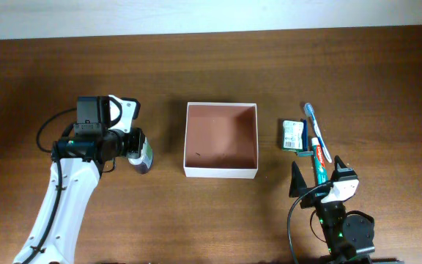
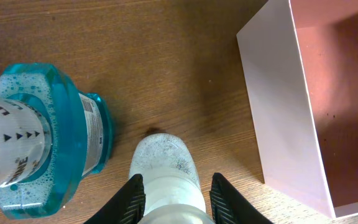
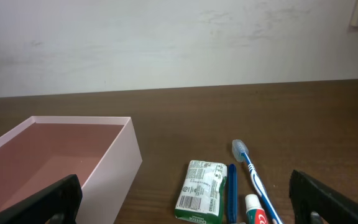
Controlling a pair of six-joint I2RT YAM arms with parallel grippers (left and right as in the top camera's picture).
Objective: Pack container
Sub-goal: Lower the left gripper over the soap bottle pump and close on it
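Small white bottle (image 2: 163, 155) stands upright between the left gripper's (image 2: 176, 194) jaws, which hug its sides; gripped or not, I cannot tell. Right gripper (image 3: 185, 199) gapes empty toward the toothbrush (image 3: 253, 171). Container (image 1: 221, 173) sits open on the desk (image 1: 357, 66) between both arms, so either can reach it.

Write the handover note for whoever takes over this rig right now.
Left end effector: straddles the small white bottle, beside the mouthwash bottle, left of the container; firm grip unclear.
Right end effector: open, empty, facing the packet, toothbrush and toothpaste right of the container.
Done: nothing; container is empty.
To do: pack every item.
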